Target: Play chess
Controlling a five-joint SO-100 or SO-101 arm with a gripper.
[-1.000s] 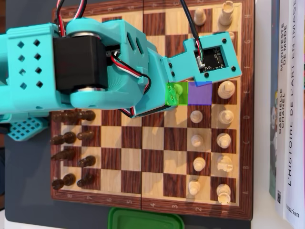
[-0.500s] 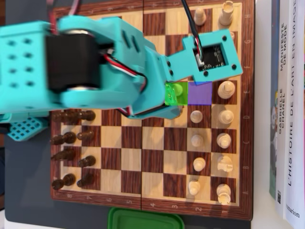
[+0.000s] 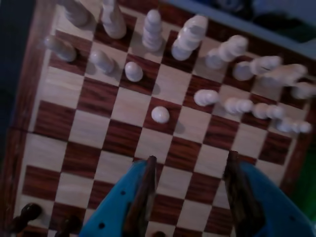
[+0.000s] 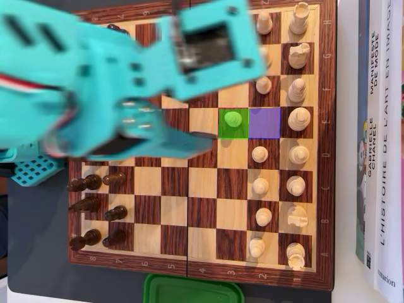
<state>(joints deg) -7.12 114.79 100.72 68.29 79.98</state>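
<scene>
The teal arm [image 4: 107, 88] is raised and motion-blurred; the pincer [image 3: 190, 170] has its jaws spread, empty.

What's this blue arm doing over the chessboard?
A turquoise robot arm is playing chess. One white pawn stands a square ahead of its row, on a square tinted green, beside a purple-tinted empty square. The wrist view shows that same pawn standing alone, and the gripper hangs above the board with its fingers spread and nothing between them. The dark pieces are lined up on the opposite side.
</scene>
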